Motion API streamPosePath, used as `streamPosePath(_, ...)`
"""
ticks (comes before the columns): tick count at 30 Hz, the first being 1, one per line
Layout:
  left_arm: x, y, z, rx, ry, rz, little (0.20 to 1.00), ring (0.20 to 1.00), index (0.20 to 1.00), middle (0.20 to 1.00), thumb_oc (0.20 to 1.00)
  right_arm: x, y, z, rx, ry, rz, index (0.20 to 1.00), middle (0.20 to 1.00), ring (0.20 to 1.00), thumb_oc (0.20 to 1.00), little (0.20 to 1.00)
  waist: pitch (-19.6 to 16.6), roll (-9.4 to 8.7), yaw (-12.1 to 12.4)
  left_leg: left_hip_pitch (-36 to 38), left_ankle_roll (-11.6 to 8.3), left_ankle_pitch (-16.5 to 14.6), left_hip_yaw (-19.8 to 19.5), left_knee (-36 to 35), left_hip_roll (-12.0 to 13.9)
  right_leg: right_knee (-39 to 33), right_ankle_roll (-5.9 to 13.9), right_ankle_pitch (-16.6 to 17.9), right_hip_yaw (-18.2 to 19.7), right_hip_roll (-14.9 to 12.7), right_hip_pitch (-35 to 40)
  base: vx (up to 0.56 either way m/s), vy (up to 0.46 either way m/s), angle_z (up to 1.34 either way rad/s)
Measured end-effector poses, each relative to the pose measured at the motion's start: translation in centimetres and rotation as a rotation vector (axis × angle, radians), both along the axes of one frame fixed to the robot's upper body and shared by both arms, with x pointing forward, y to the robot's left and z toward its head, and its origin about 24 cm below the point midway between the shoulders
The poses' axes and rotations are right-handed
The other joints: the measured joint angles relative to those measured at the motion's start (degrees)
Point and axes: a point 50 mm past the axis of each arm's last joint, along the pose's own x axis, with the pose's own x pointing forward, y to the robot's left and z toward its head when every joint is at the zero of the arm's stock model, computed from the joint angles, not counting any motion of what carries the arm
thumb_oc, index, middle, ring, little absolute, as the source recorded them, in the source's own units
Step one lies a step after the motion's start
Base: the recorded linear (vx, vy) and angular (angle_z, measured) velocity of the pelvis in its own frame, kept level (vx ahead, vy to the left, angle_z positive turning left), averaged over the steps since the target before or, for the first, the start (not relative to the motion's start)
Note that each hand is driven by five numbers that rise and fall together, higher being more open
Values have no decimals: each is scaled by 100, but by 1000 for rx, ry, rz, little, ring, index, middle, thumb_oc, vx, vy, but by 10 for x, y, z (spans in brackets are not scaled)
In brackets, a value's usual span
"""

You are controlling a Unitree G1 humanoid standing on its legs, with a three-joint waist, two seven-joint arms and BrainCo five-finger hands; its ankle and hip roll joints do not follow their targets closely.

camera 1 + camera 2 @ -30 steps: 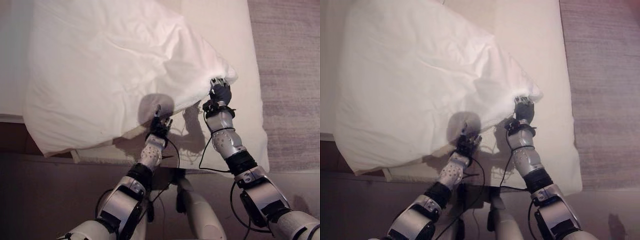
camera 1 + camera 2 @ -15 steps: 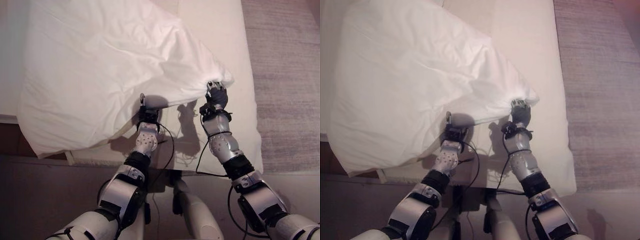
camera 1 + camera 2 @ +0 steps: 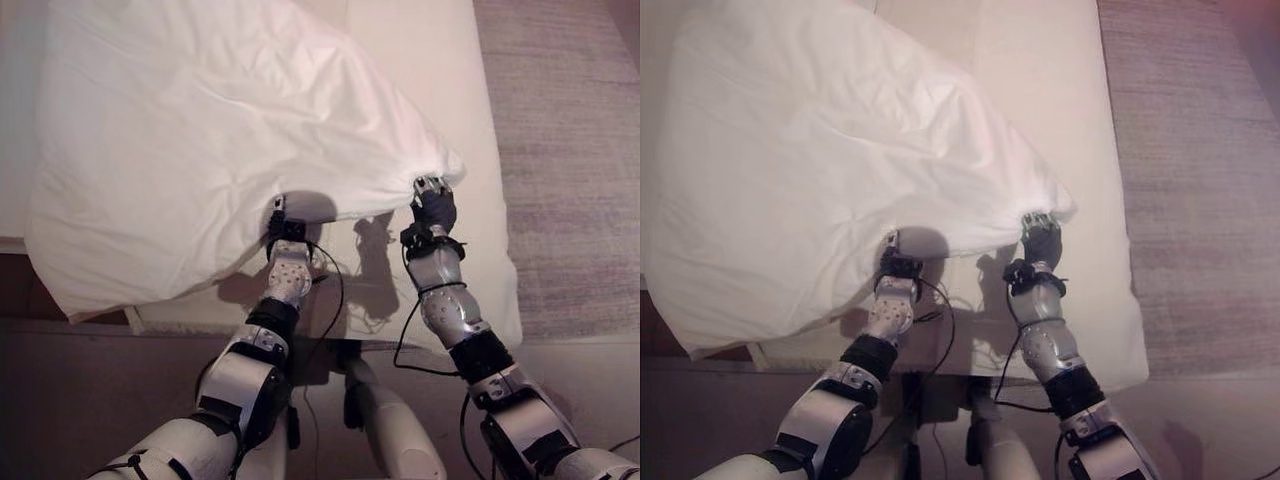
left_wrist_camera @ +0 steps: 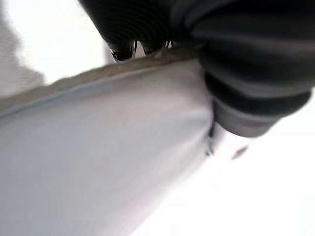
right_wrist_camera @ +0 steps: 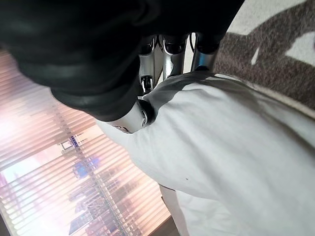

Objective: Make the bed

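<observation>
Fingers of the right hand are clenched on the duvet corner. The left hand has moved up to the duvet's near edge since a second ago and appears to pinch it, though its fingers are mostly hidden. With both hands on it, the duvet, bunched across the bed, looks ready to spread.

left hand has advanced from below the white duvet to reach its near edge, fingers tucked beneath it.
</observation>
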Motion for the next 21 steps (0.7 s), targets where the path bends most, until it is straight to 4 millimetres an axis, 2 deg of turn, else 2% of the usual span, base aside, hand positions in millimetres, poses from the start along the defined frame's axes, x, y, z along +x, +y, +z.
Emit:
streamPosePath(4,-14,13,-17,53,-12,12,200,200,200,200,200,2,7,-20,13,75,16,200,200,200,200,200,4,7,37,293,-51,-41,0,0,50,101,-18,-29,7,45,211,6,-50,-6)
streamPosePath(8,-25,21,-32,79,-11,21,200,200,200,200,200,-1,14,-42,49,136,54,200,200,200,200,200,3,24,165,564,-85,-89,-43,-1,104,468,-110,-327,-50,53,354,4,-50,7)
streamPosePath(10,-34,24,-38,70,-25,22,200,200,200,200,200,-4,14,-54,59,168,69,200,200,200,200,200,-13,89,228,639,-96,-101,-144,22,110,648,-155,-446,-93,46,381,-21,-42,16)
streamPosePath(11,-36,23,-42,64,-20,19,200,200,200,200,200,-7,11,-65,53,204,68,200,200,200,200,200,-33,165,303,672,-98,-98,-212,36,119,707,-184,-492,-153,37,433,-17,-24,44)
streamPosePath(13,-42,19,-44,58,-37,-7,200,200,200,200,200,-15,4,-82,65,253,67,200,200,200,200,200,-81,392,282,689,-72,-126,-585,63,99,893,-235,-694,-472,-45,541,-14,5,78)
streamPosePath(15,-43,16,-46,59,-44,-21,200,200,200,200,200,-18,1,-90,65,279,68,200,200,200,200,200,-158,536,290,683,-73,-126,-686,94,96,1036,-220,-864,-580,-82,520,-36,49,58)
streamPosePath(16,-45,17,-47,78,-49,-23,200,200,200,200,200,-20,1,-93,64,288,75,200,200,200,200,200,-224,707,378,609,-88,-142,-781,104,101,1152,-244,-906,-688,-130,540,-44,131,59)
streamPosePath(17,-47,16,-49,84,-52,-29,200,200,200,200,200,-22,-1,-96,61,291,76,200,200,200,200,200,-299,800,286,555,-105,-156,-839,154,100,1172,-243,-1001,-815,-165,550,-15,213,86)
streamPosePath(18,-49,14,-49,78,-68,-37,200,200,200,200,200,-24,-2,-99,64,296,79,200,200,200,200,200,-336,832,294,513,-300,-327,-802,422,87,1153,-417,-1014,-1007,-332,593,3,258,74)
streamPosePath(19,-49,14,-48,80,-79,-39,200,200,200,200,200,-24,-2,-99,63,294,81,200,200,200,200,200,-340,836,303,470,-297,-339,-795,672,131,1256,-485,-1089,-1035,-394,560,98,483,61)
streamPosePath(20,-49,16,-46,85,-90,-39,200,200,200,200,200,-24,-1,-99,77,292,89,200,200,200,200,200,-355,793,303,369,-599,-583,-998,1123,373,1282,-565,-1122,-1015,-525,572,82,389,27)
streamPosePath(21,-49,16,-46,84,-92,-38,200,200,200,200,200,-24,-1,-100,87,297,95,200,200,200,200,200,-368,769,303,390,-728,-671,-1126,1238,597,1317,-492,-1099,-1006,-548,599,118,492,18)
